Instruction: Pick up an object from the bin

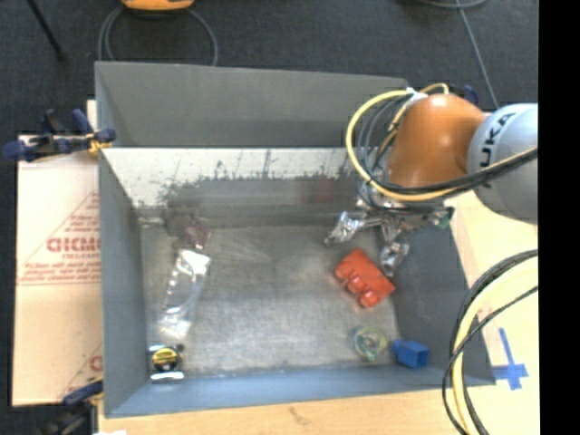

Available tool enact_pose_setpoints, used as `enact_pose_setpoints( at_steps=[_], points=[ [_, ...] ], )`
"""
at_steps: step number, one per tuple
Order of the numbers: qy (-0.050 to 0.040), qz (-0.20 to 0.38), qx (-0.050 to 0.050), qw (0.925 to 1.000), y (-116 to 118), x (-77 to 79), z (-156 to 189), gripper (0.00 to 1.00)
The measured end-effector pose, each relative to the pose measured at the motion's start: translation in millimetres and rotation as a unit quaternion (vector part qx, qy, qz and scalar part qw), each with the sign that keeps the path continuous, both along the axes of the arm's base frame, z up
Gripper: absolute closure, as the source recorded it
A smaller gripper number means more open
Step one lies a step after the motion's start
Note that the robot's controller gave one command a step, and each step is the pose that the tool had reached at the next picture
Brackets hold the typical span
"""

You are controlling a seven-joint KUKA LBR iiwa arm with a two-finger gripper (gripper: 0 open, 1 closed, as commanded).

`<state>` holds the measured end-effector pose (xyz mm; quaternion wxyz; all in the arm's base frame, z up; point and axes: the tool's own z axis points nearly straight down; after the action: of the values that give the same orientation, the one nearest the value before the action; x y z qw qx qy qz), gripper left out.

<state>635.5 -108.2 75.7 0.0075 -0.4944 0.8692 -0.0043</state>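
Gripper (pixel 367 243) poised above the red block (pixel 364 279), claw spread and empty

The likeliest slip, as I judge it, is a glancing grasp. The red block lies askew on the bin (pixel 272 333) floor, with one metal finger (pixel 391 256) almost at its upper edge and the other well off to its upper left, so a closing claw may nudge it aside or catch only a corner. The bin wall just right of the block leaves little room to correct. The arm reaches in from the block's upper right, its orange wrist cover (pixel 428 141) above the block and the claw pointing down. A blue block (pixel 410 353) and a round clear thing (pixel 370 343) lie below the red block.
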Motion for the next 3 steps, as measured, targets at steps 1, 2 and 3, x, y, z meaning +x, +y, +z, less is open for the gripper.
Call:
enact_pose_setpoints(
  at_steps=[1,2,3],
  points=[
    [0.007,0.127,-0.002,0.9918,-10,-43.9,37,0.0],
    [0.0028,0.182,0.0,0.9832,-12,-56.0,18,0.0],
    [0.0068,0.263,0.006,0.9648,-18,-26.6,23,0.0]
  ],
)
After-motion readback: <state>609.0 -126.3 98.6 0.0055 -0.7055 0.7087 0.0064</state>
